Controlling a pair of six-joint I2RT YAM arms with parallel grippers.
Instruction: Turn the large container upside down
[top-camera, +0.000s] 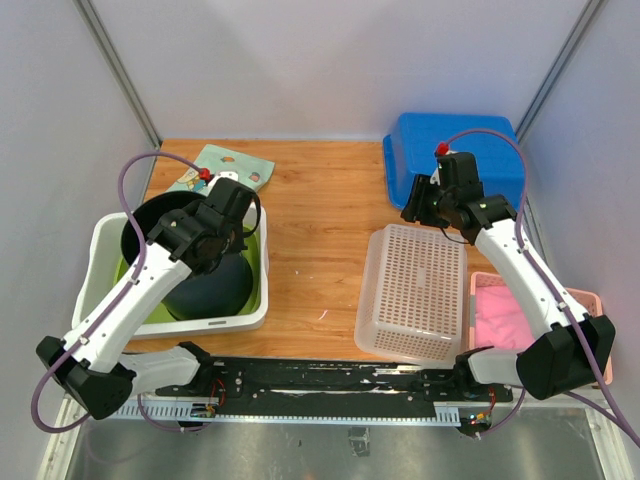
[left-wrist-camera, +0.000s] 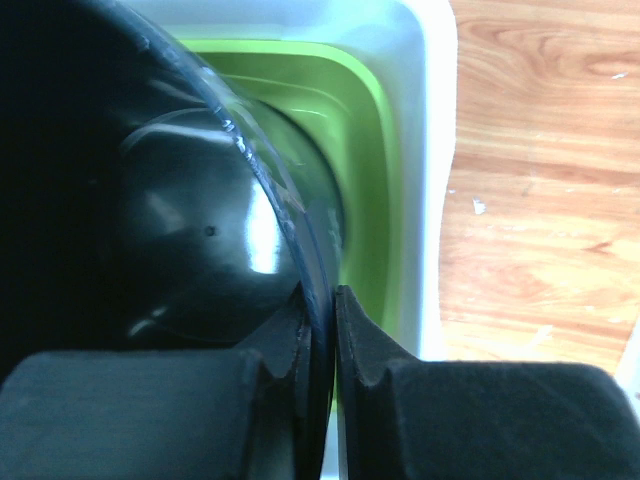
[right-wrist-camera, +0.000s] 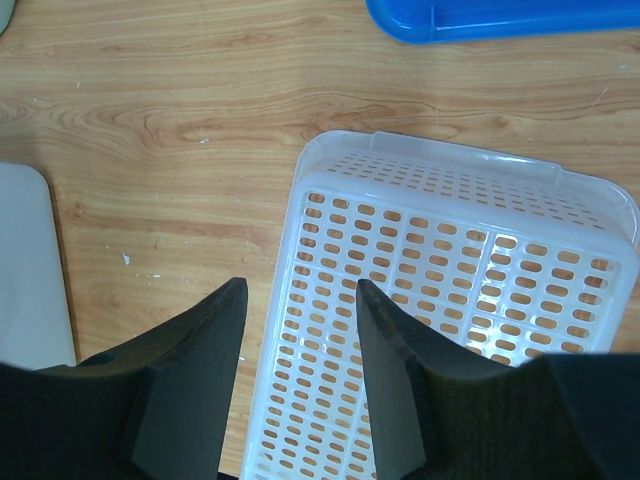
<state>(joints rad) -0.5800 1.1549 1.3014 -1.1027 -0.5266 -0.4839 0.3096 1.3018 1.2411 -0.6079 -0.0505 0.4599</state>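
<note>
**Inspector:** What progress is recorded on the black bowl (left-wrist-camera: 180, 230)?

**Assessor:** The task is judged partly done. The rim is pinched between the jaws of the left gripper (left-wrist-camera: 322, 295), and the bowl appears tipped. It is not yet inverted.

**Inspector:** Where is it, and what is held in the containers?

**Assessor:** The bowl is held inside the green tub (left-wrist-camera: 365, 150), which is nested in the white tub (top-camera: 100, 260). Nothing is seen inside the bowl. The right gripper (right-wrist-camera: 300, 300) is spread open and empty above the slotted basket (right-wrist-camera: 450, 330), in which nothing is seen.
</note>
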